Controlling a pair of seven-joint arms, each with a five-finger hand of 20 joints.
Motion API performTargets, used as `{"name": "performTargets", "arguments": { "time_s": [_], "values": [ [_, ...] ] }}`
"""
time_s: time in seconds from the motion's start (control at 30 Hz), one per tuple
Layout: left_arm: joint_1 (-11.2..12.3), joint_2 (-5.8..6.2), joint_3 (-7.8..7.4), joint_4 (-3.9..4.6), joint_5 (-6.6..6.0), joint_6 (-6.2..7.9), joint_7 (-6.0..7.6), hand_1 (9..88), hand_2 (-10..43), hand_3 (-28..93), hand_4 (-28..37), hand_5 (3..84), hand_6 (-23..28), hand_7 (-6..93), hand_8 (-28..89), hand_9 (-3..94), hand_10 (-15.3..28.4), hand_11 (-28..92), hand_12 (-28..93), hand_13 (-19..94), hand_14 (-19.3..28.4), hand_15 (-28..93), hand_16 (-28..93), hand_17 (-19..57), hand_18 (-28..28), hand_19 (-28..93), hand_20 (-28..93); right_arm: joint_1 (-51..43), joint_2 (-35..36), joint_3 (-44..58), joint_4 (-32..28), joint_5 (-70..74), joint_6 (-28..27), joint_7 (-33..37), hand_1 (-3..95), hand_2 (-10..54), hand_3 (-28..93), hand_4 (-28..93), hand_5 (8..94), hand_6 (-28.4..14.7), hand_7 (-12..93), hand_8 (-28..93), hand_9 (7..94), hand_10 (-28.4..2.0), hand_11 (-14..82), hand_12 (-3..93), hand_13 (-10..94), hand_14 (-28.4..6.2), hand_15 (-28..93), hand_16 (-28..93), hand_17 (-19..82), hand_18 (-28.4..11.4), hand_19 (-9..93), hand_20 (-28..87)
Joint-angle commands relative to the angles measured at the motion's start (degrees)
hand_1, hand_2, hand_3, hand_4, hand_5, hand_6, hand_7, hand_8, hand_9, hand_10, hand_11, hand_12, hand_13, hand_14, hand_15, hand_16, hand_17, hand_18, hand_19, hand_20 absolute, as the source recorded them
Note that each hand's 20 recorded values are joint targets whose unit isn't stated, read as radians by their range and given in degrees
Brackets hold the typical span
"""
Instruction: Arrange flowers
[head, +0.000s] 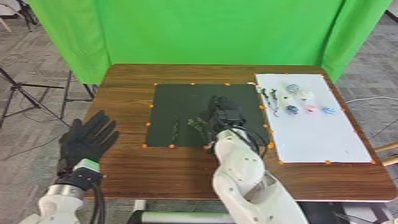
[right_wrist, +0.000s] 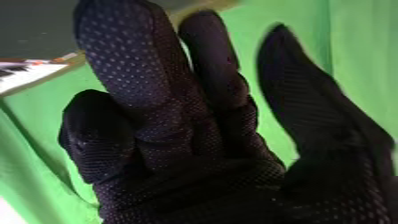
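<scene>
Right hand (head: 226, 107), loosely curled, over black mat (head: 182, 97) | Left hand (head: 85, 137), fingers straight, beside mat | We see flower heads (head: 292, 108) on white panel (head: 322, 140); green stem (head: 197, 123) on mat

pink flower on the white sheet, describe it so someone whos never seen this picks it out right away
In the head view, find the white sheet on the right side of the brown table. Toward its far end lie several small flowers. The pink flower sits between a dark blue flower and a light blue flower, set apart by its pink colour.
</scene>
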Motion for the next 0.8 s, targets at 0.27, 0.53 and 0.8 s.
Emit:
{"name": "performTargets", "arguments": {
  "time_s": [0.27, 0.53, 0.8],
  "values": [
    [3.3, -0.31, -0.91, -1.50, -1.34, 0.30, 4.07, 23.6, 8.7, 73, -28.3, 37.6, 5.8, 13.7, -9, 30.6, 10.9, 16, 11, 21, 12.1, 27, -6, -6.2, 13.0, 32, 12, -5.0, 9.7, 9.9, 1.4, -3.2, 15.4, 2.7, 29.8, 7.0, 76, -18, 62.0, -9.0, 40, -2, 74.1, -20.4, 19.4, 19.2, 79, -12.5, 41, 25, 54, -21.7, 93, 40],
    [3.8, -0.89, -0.84, -1.55, -1.72, 0.62, 4.17, 23.6, 8.7, 73, -28.3, 37.7, 5.9, 13.7, -9, 30.7, 10.8, 16, 11, 21, 12.1, 27, -6, -6.2, 13.1, 32, 12, -1.3, 12.4, 16.6, 9.9, 1.5, 18.5, 6.2, 30.8, 0.2, 76, -18, 59.5, -11.2, 20, -7, 64.9, -22.0, 16.0, 16.7, 73, -14.3, 45, 23, 50, -23.6, 93, 40],
    [3.7, -1.12, -0.23, -1.53, -1.94, 0.59, 4.01, 23.7, 8.6, 73, -28.3, 37.7, 5.8, 13.7, -9, 30.7, 10.7, 16, 11, 21, 12.1, 27, -6, -6.2, 13.0, 32, 12, 5.1, 12.9, 13.0, 14.5, 3.4, 16.2, 6.5, 32.5, -9.2, 72, -24, 60.2, -11.7, 15, -8, 62.5, -21.6, 14.0, 15.1, 74, -12.9, 49, 23, 50, -23.6, 93, 40]
  ]
}}
